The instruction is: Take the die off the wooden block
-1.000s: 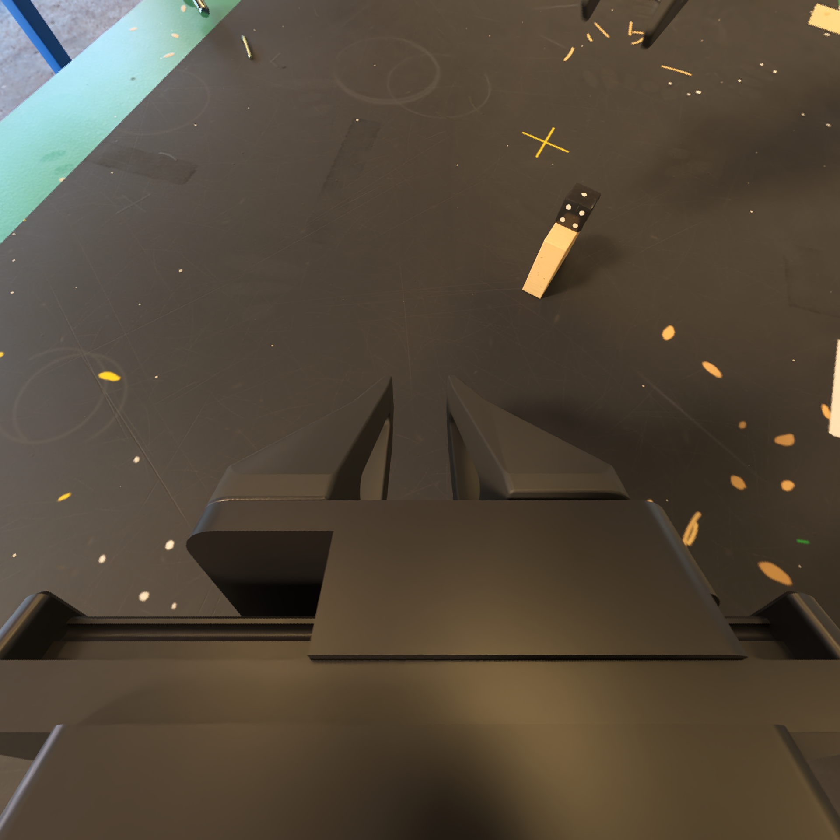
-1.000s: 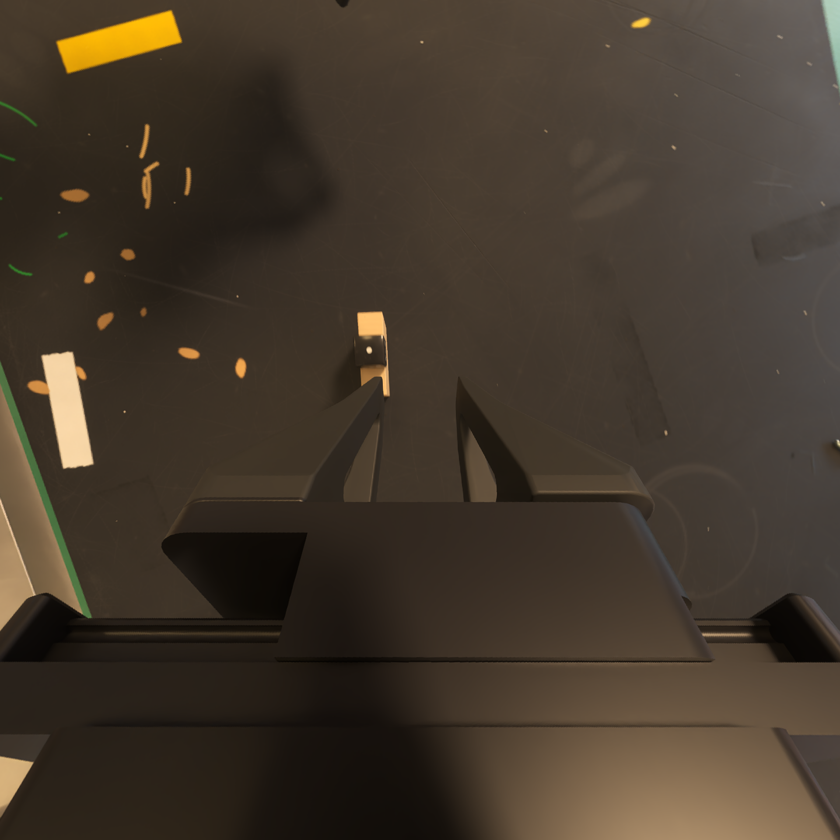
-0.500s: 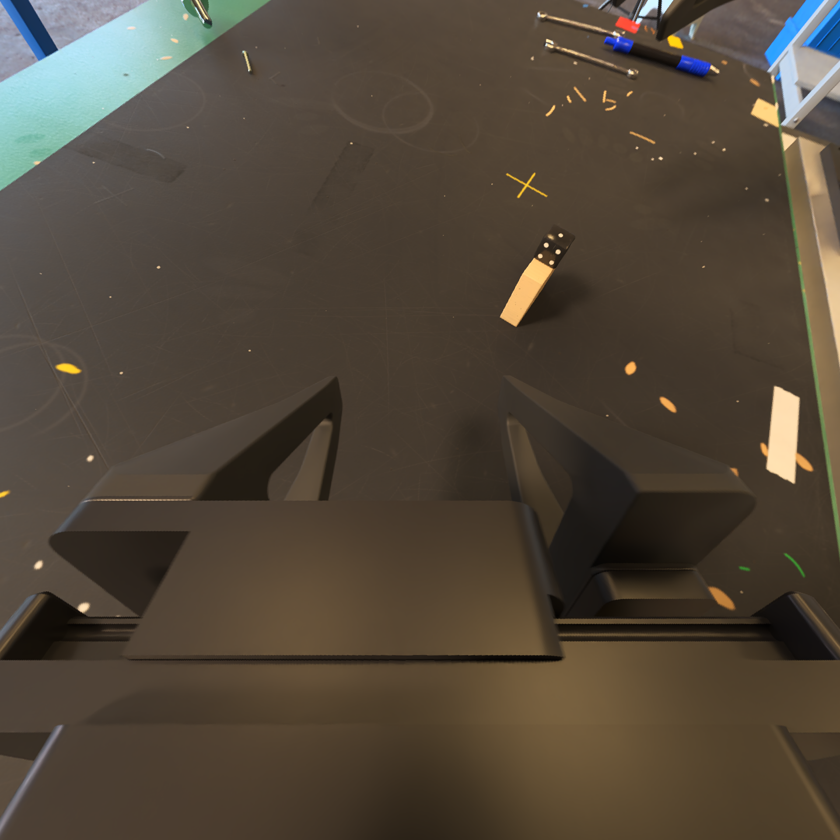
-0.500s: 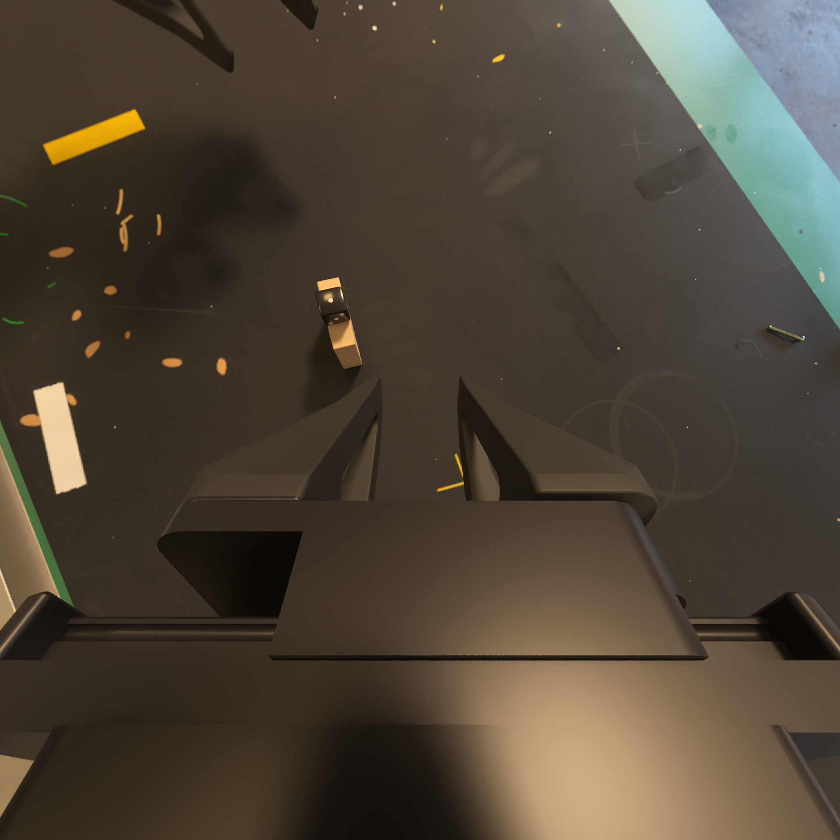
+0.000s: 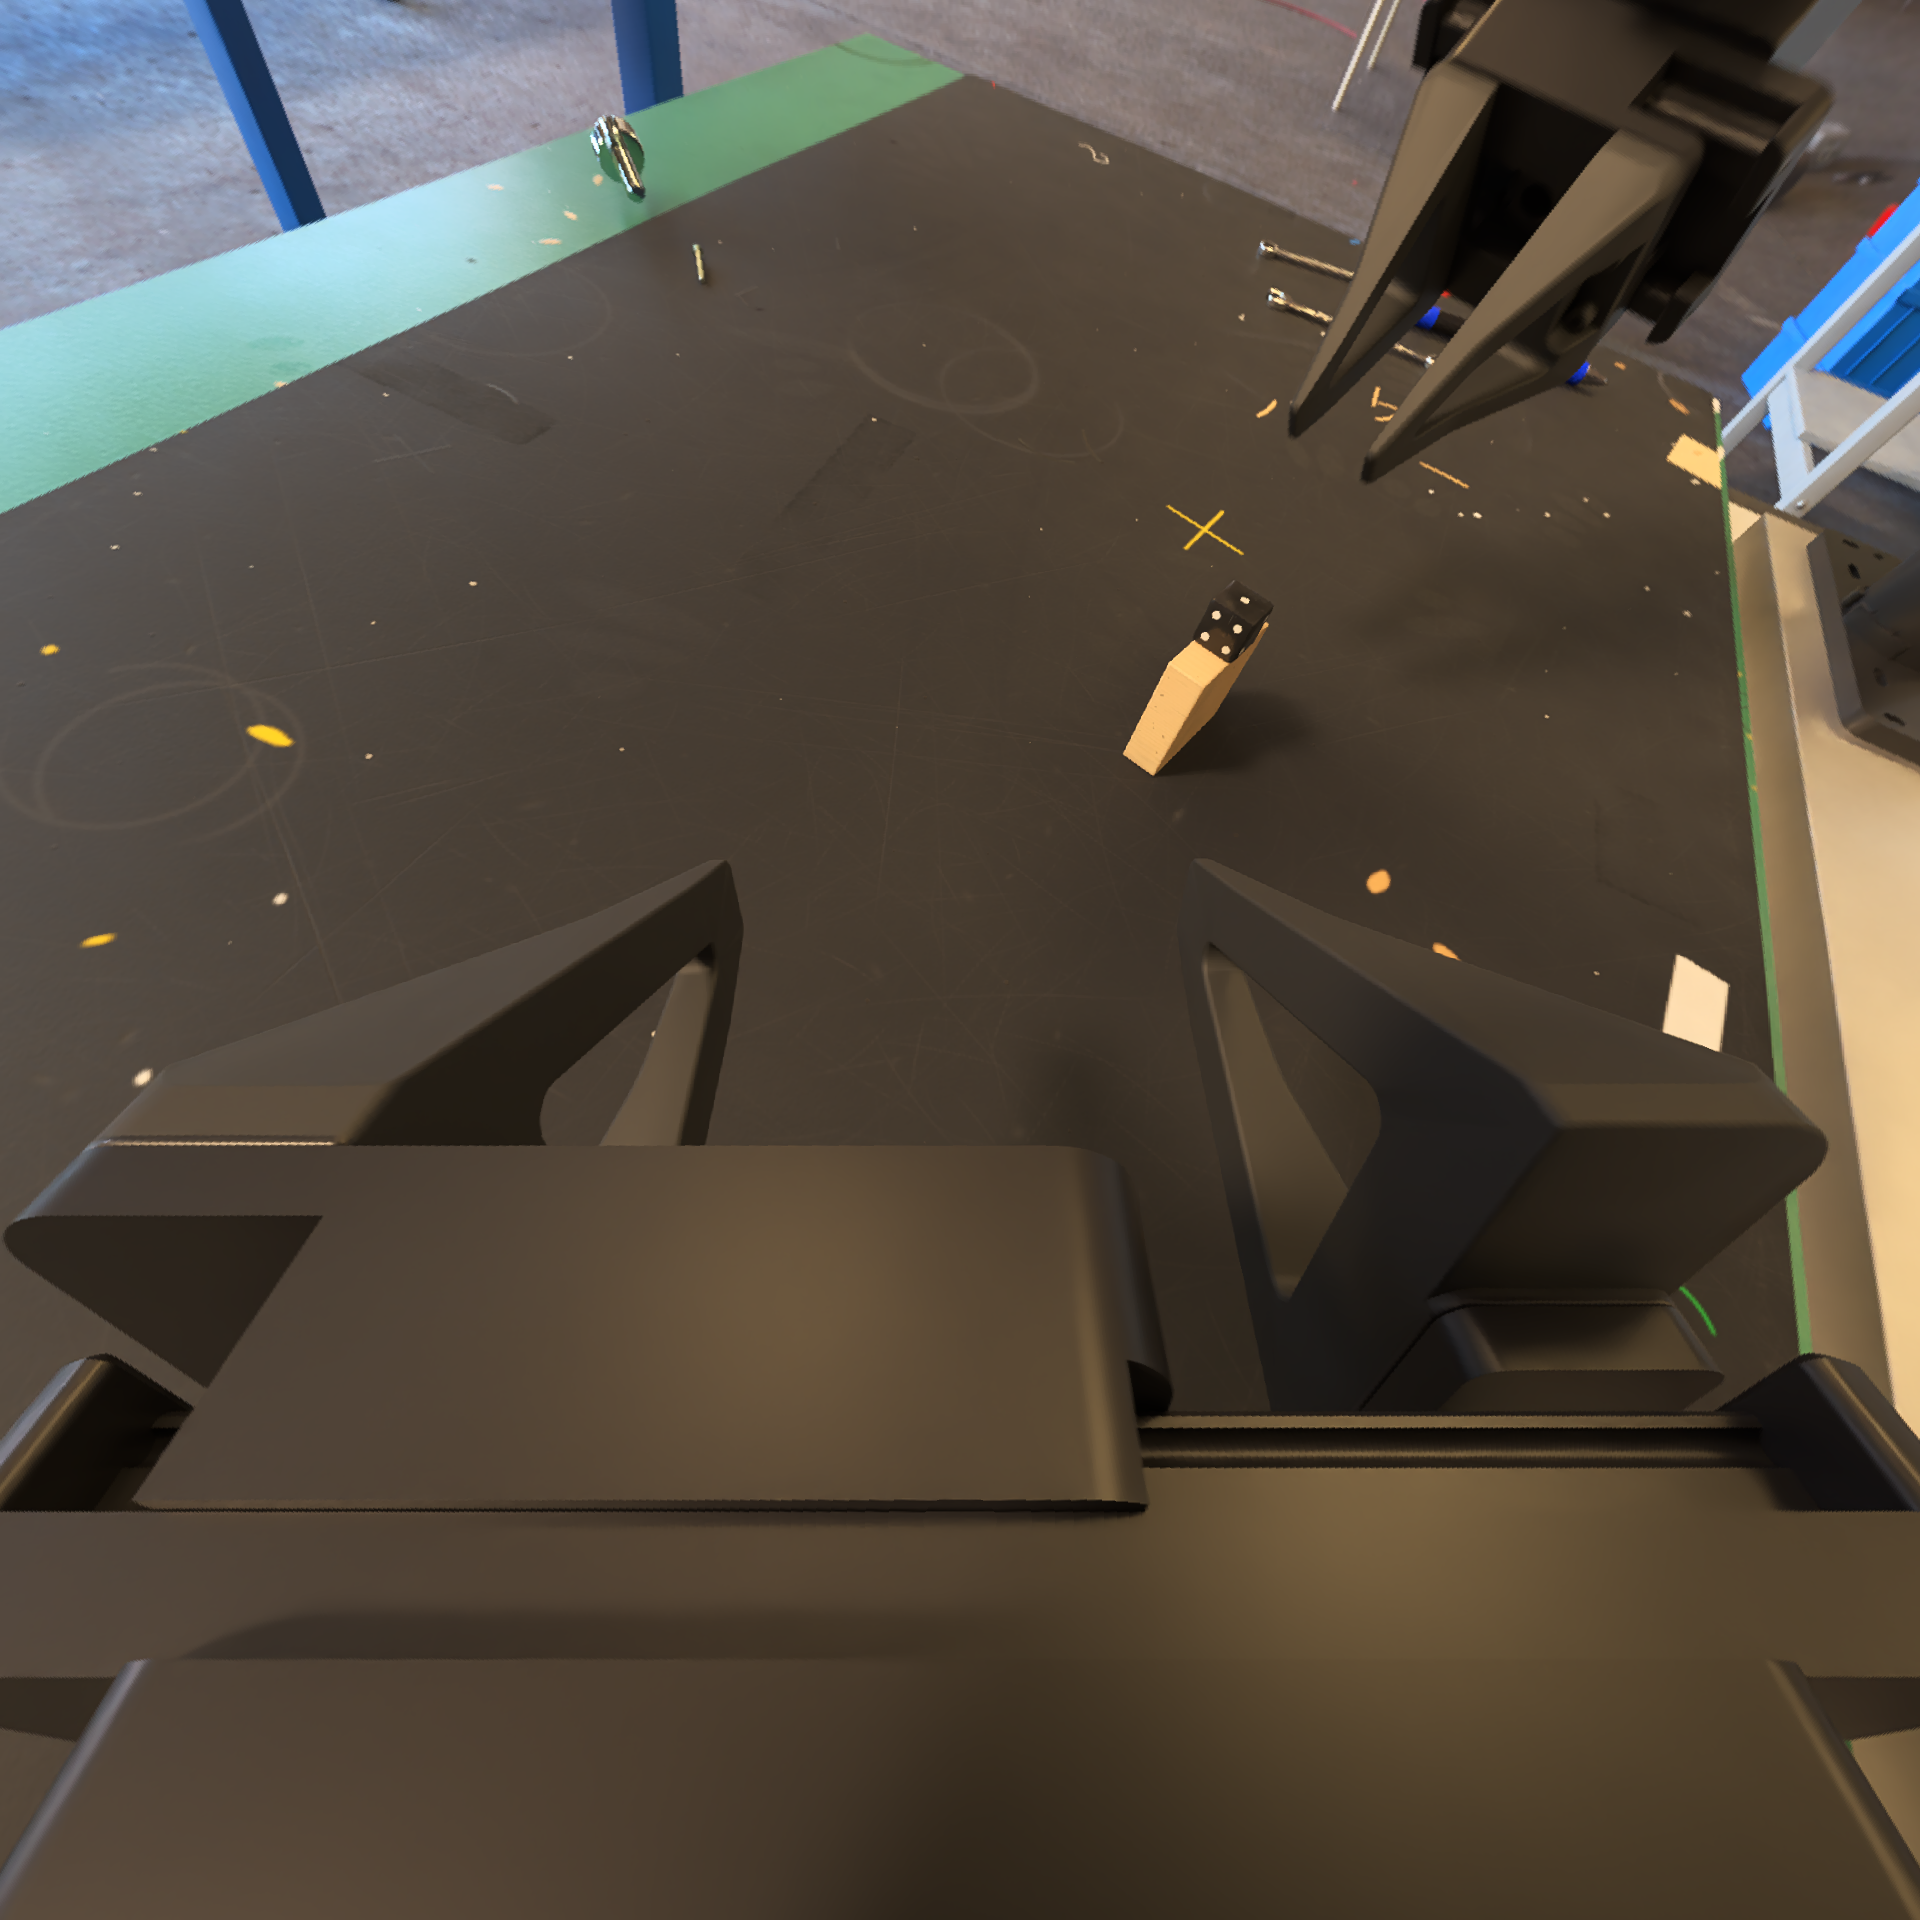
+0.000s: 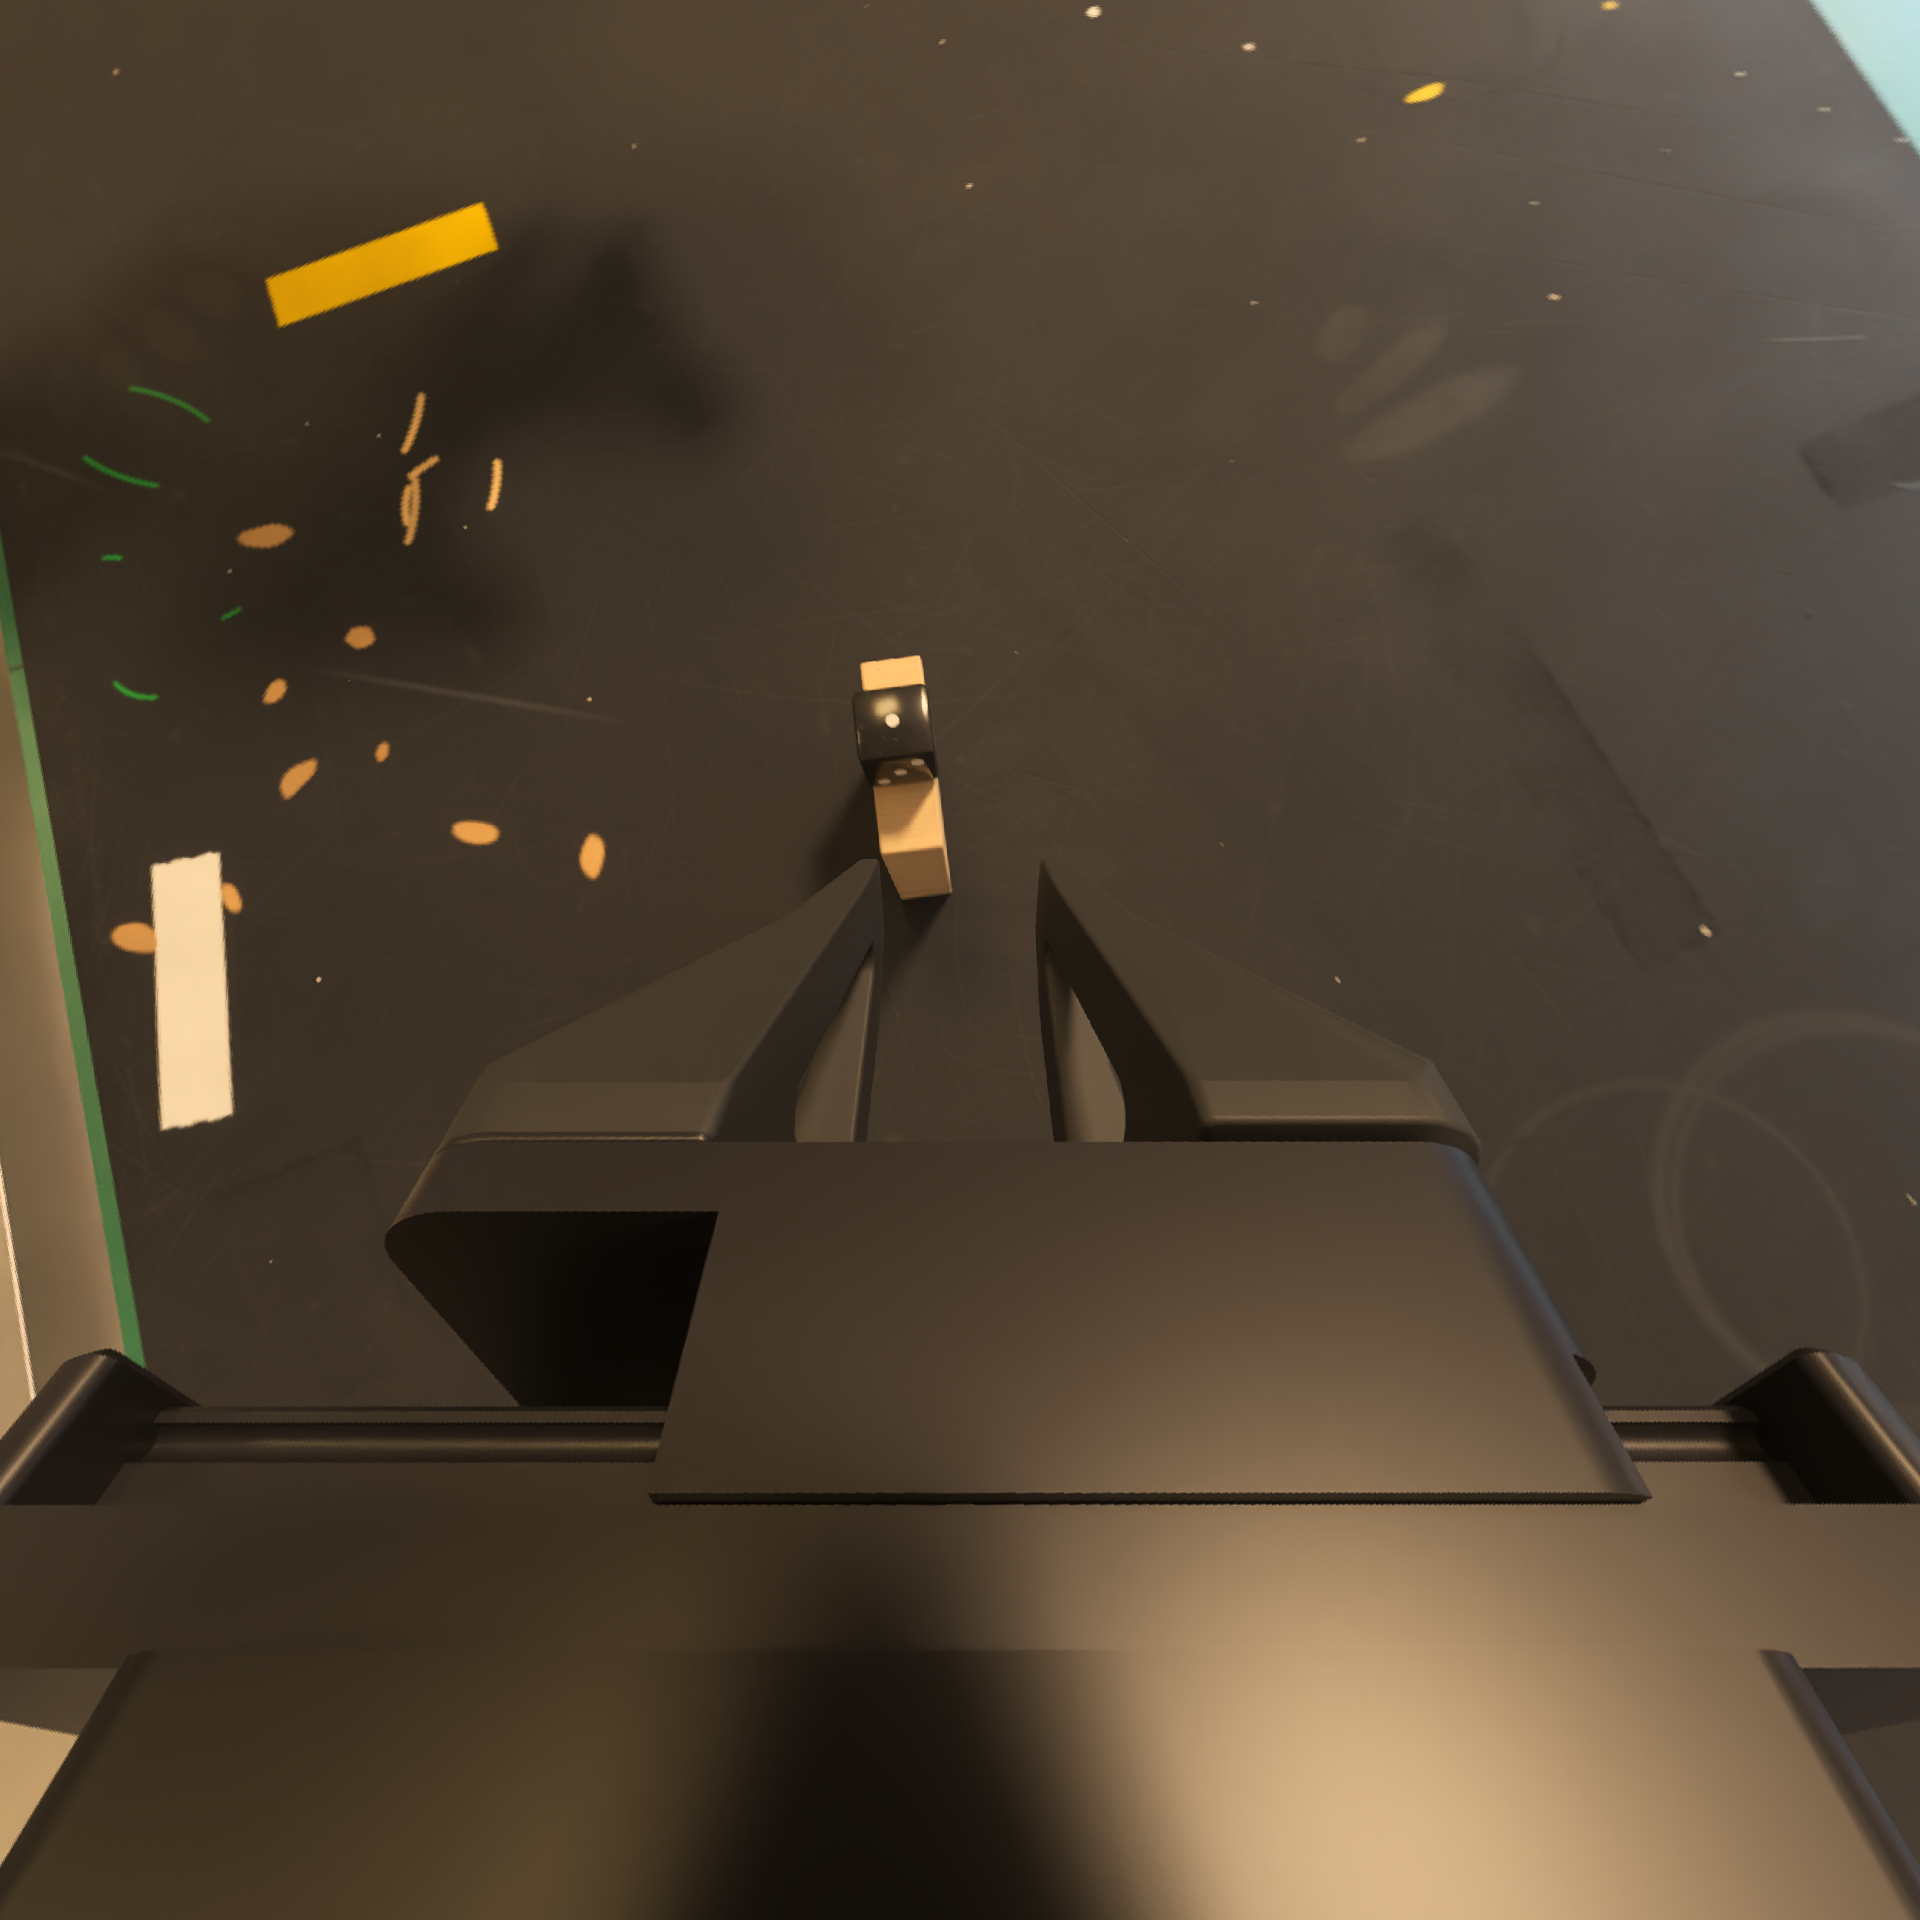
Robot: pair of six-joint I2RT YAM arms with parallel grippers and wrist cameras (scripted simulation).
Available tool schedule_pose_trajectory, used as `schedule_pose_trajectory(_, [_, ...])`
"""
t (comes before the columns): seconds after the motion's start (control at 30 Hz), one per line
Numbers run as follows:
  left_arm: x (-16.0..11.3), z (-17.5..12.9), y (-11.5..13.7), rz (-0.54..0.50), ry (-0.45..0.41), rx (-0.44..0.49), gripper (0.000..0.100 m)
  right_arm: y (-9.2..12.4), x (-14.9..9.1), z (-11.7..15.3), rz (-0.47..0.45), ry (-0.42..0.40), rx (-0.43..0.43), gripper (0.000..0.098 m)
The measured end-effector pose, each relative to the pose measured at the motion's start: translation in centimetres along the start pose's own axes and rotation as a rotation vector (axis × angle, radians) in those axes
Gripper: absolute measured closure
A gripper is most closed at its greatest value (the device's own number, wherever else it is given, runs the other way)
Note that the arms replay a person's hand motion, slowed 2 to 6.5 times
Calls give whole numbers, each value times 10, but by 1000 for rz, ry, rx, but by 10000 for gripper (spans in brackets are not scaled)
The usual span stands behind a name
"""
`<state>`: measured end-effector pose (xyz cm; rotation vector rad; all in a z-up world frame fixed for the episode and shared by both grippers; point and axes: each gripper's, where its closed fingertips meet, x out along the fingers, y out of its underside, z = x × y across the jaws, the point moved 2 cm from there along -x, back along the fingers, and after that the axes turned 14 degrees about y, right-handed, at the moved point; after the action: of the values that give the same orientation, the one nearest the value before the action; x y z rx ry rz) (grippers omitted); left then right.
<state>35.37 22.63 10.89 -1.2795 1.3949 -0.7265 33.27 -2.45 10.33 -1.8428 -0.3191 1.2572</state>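
A black die with white pips (image 5: 1231,620) sits on top of a pale wooden block (image 5: 1184,712) that stands on the dark table. My left gripper (image 5: 961,868) is open wide and empty, well short of the block, which lies ahead and a little to the right. In the right wrist view the die (image 6: 894,722) and block (image 6: 914,842) are just ahead of my right gripper (image 6: 957,868), by its left fingertip. Its jaws stand close together with nothing between them. The right gripper also shows in the left wrist view (image 5: 1330,452), hanging above the table beyond the block.
A yellow cross mark (image 5: 1205,530) lies just behind the block. Metal tools (image 5: 1299,260) and blue bins (image 5: 1870,332) are at the far right. A shiny metal part (image 5: 618,156) sits on the green edge strip. White tape (image 6: 192,987) and yellow tape (image 6: 379,260) lie on the table.
My left gripper has opened wide and its view has tilted up, which brings the right gripper into it. The right gripper has moved so that the block lies closer to its fingertips.
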Motion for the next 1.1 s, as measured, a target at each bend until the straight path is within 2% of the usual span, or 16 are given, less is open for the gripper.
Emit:
schedule_pose_trajectory(0.2, [-18, -6, 7, -26, -49, -3, 361, -5, 23, 10, 1, -78, -33, 766])
schedule_pose_trajectory(0.5, [-35, -13, 17, -14, -99, 5, 316, -17, 44, 18, 0, -127, -60, 768])
schedule_pose_trajectory(0.7, [-38, -14, 20, 10, -112, 21, 316, -18, 51, 24, 18, -138, -83, 770])
schedule_pose_trajectory(1.1, [-35, -17, 27, 19, -92, 33, 381, -17, 53, 25, 37, -126, -81, 777])
